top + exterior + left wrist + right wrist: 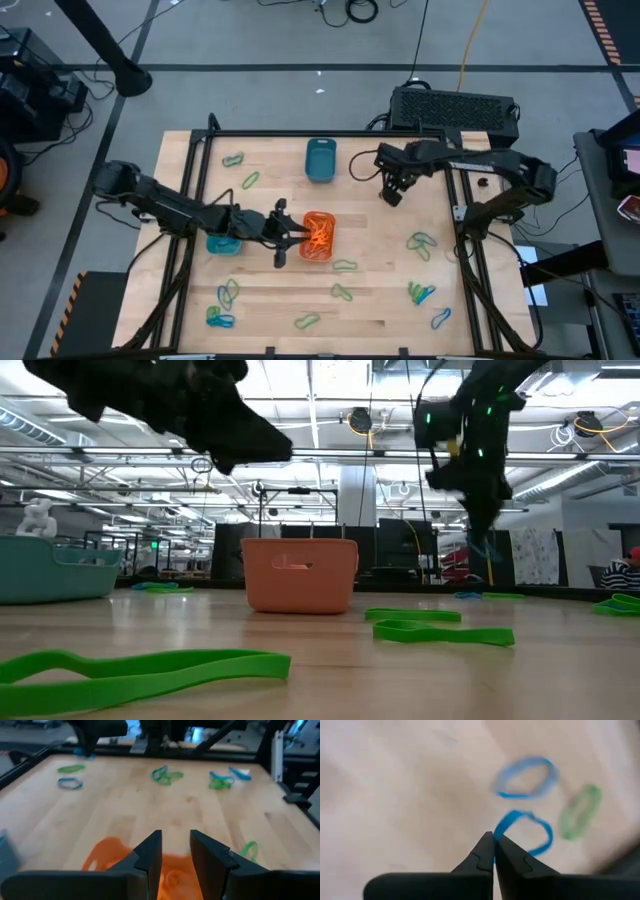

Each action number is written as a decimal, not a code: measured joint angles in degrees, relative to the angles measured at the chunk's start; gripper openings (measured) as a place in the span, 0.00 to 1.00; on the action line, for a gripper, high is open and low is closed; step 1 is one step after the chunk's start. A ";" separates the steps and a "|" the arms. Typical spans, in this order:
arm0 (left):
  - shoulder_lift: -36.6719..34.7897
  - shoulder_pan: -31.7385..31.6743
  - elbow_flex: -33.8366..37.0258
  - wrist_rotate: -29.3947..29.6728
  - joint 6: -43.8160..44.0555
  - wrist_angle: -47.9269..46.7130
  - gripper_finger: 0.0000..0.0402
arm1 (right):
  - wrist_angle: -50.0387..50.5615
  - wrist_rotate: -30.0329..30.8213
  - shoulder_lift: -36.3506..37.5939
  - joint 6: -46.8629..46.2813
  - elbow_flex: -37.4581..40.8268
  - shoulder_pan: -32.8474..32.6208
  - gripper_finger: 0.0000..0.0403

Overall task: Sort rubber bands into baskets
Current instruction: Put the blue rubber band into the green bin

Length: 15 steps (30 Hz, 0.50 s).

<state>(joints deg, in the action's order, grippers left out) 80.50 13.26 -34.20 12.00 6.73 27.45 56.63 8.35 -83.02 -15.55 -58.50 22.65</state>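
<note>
Here, mid-sort on a wooden table (380, 300), the orange basket (318, 237) at the centre serves as the marker for everything else. Just to its left, part-hidden under the left arm, sits the turquoise basket (222, 244); the left gripper (290, 240) hangs at the orange basket's left rim, fingers partly spread and holding nothing that can be seen, apparently poised over the heap of orange bands (172, 875) already piled inside. Beyond the orange basket, toward the table's far edge, stands the dark teal basket (320, 160). To the right of the orange basket and farther back, the right gripper (392, 196) is lifted off the table, its fingers pinched tight on a blue band (527, 832) that dangles from the tips, a hold that suits so thin a loop. It looks bound for one of the blue-toned baskets, though which one is a guess. Below it lie another blue band (525, 779) and a green band (580, 811). More green and blue bands remain scattered around the orange basket: a cluster near the front left corner (222, 305), others well to the right (422, 243), so the sorting looks only partly done.
</note>
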 joint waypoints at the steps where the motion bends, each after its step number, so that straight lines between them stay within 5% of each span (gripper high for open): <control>1: 1.66 -0.03 0.00 -0.73 -0.12 2.66 0.27 | -2.01 -1.85 1.20 -1.53 0.00 -1.84 0.00; 7: 9.63 0.00 -0.02 -10.46 -1.67 16.08 0.27 | -15.75 -8.84 4.02 -6.26 0.00 -17.17 0.00; 15: 12.41 0.17 -0.07 -16.33 -3.19 24.10 0.27 | -37.80 -8.68 2.02 -8.56 -0.02 -37.47 0.00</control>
<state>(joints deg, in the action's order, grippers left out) 92.92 13.43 -34.26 -4.33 3.55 51.55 18.83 -0.33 -81.00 -24.11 -58.52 -14.82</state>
